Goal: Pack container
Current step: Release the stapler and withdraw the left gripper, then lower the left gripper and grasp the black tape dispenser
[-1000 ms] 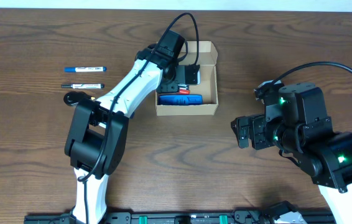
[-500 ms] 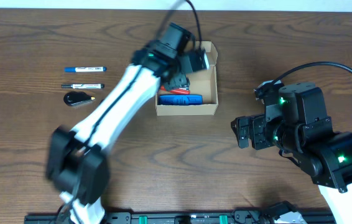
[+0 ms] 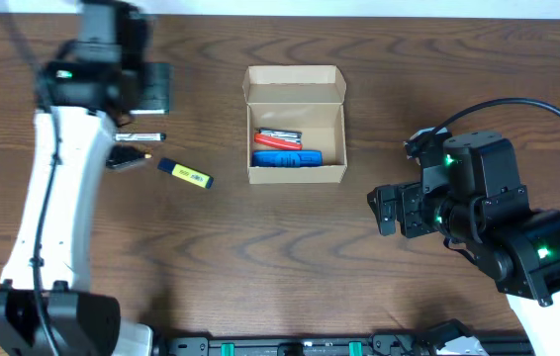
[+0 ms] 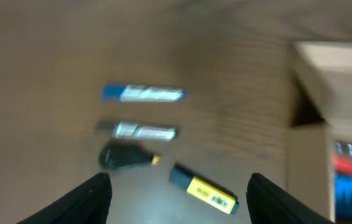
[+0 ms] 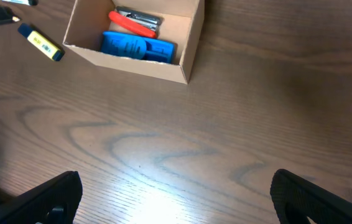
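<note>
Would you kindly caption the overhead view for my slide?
Box partly packed; left gripper open over loose markers; right gripper open.

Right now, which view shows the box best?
Overhead: the box is whole, sharp and open, with its contents visible. The right wrist view crops its far side; the left wrist view catches only a blurred edge.

The left arm (image 3: pixel 47 198) is a long white link with a thin black cable running along it. It has black joint housings at both ends, and the upper one carries a small green light. The right arm (image 3: pixel 478 203) is mostly bulky black housings with three green lights, a white link below and a thick black cable looping over it. The left fingers (image 4: pixel 92 202) and right fingers (image 5: pixel 39 199) are dark and blunt.
</note>
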